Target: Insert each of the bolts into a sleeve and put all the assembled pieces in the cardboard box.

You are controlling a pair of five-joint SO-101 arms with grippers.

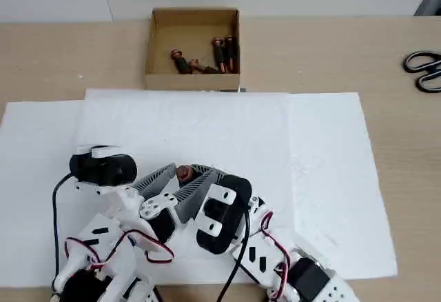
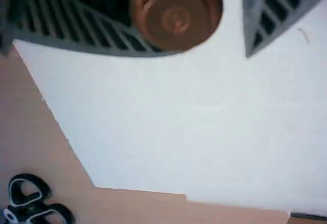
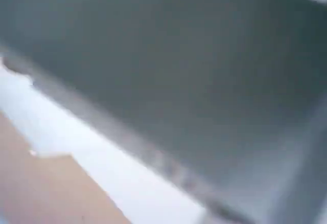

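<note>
1. One tabletop [image 1: 344,47], wood-toned, carrying everything listed.
2. One white foam sheet [image 1: 227,129], spread across the tabletop's middle.
3. Two arms, left arm [image 1: 103,167] and right arm [image 1: 220,216], converging over the sheet; their jaws meet at item 7. I cannot tell whether either set is clenched or released.
4. One cardboard box [image 1: 193,81], at the sheet's far edge, straight ahead and well apart from both arms.
5. One pair of scissors [image 1: 424,71], far right.
6. Several assembled pieces [image 1: 224,54], lying inside the box.
7. One copper piece [image 1: 183,173], between the left arm's jaws. My left wrist camera sees it end-on, so I judge its long axis runs along that arm.
</note>
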